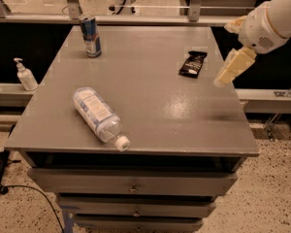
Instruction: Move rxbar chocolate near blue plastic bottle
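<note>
Nearest: three drawer fronts stacked under the grey table. One blue plastic bottle lies on its side at front-left of the top. Its white cap sits just beside the front edge and its body angles back and left. The left edge is near it.

The centre and front-right of the top are open surface, a wide stretch from the bottle across to the right edge.

Further back, one rxbar chocolate lies flat on the right-rear part, well apart from the bottle and near the right edge. One gripper hangs just right of the bar, over the right edge, tilted down-left, not touching the bar. It is spread wide.

One blue-silver can stands upright at rear-left, near the back edge. One white pump bottle stands off the table on the left ledge.
</note>
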Controlling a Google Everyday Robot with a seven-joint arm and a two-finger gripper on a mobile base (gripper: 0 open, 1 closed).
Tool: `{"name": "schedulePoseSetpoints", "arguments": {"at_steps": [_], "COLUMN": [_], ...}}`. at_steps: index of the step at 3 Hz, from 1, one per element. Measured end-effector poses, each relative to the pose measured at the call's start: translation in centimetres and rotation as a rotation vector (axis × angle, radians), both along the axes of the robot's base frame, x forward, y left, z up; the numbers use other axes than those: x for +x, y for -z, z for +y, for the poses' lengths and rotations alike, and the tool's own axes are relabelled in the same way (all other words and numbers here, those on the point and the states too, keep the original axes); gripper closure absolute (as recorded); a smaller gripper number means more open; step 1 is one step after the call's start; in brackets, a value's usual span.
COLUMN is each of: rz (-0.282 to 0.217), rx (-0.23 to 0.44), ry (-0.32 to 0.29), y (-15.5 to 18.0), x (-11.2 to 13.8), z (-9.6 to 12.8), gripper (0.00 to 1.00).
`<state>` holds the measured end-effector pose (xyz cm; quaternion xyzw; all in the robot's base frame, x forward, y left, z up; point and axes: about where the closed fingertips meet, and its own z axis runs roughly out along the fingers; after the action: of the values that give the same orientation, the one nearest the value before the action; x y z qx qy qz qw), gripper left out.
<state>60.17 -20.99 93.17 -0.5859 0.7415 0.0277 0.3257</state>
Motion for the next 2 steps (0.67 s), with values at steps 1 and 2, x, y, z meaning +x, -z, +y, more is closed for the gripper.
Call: {"name": "schedulePoseSetpoints", "arguments": {"at_steps": [1, 2], "rz": [-0.017, -0.014], "rx": [0.109, 0.219], "ry": [0.027, 0.057], "y": [1.0, 2.2], "x": [3.2, 6.0], "z": [-0.7, -0.9], "gripper": [0.00, 0.00]}}
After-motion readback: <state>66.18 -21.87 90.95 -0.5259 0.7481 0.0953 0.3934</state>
